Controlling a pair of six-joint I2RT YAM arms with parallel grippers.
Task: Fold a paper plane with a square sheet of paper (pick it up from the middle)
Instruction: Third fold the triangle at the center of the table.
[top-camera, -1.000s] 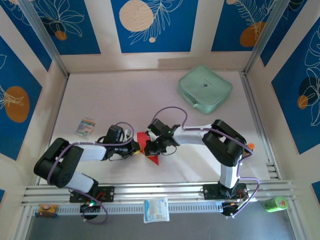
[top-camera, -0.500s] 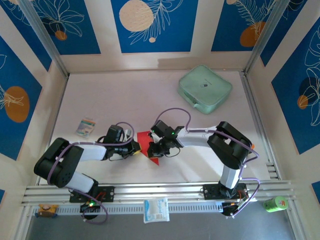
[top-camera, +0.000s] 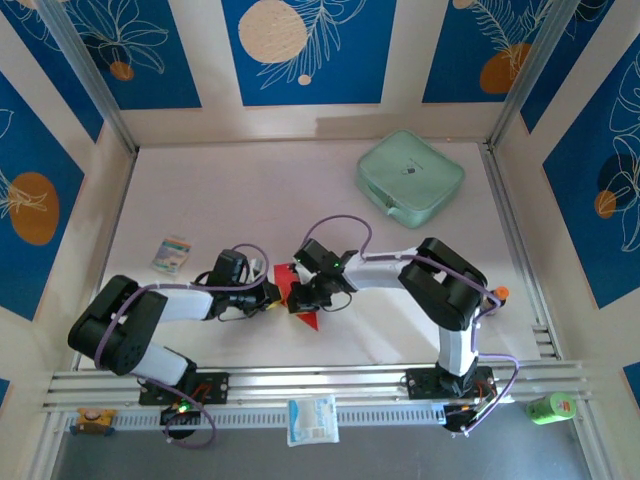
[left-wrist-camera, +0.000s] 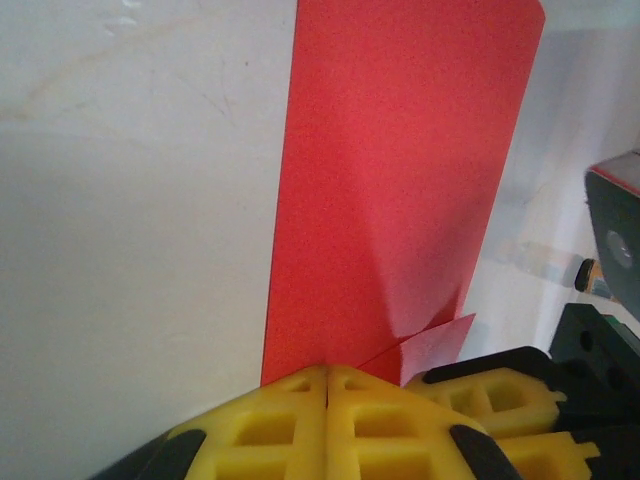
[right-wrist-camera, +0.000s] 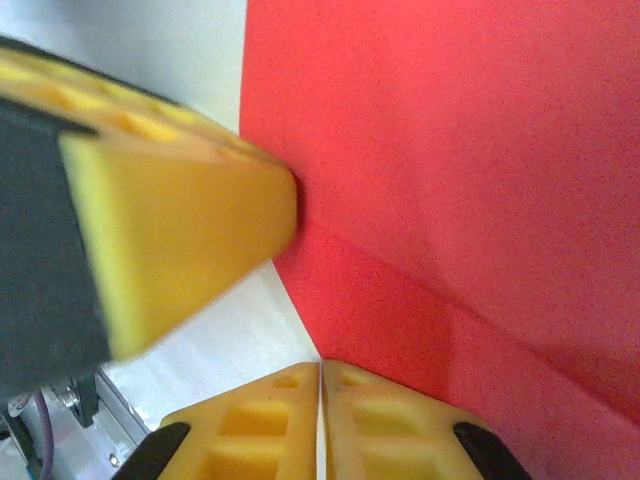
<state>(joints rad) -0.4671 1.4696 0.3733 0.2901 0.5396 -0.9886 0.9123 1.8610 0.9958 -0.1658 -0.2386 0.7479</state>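
Though unclear overhead, crease (right-wrist-camera: 430, 295) in paper (right-wrist-camera: 450, 120).

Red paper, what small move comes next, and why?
Probably drag the right gripper along the crease to sharpen it: its jaws are slightly open at that fold, and the left gripper, jaws shut, sits at the edge of the red paper.

Mint-green case (top-camera: 410, 178); printed packet (top-camera: 172, 253)

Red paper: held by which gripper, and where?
Left gripper pinches the red paper by one edge. Right gripper is slightly open at its edge; hold unclear.
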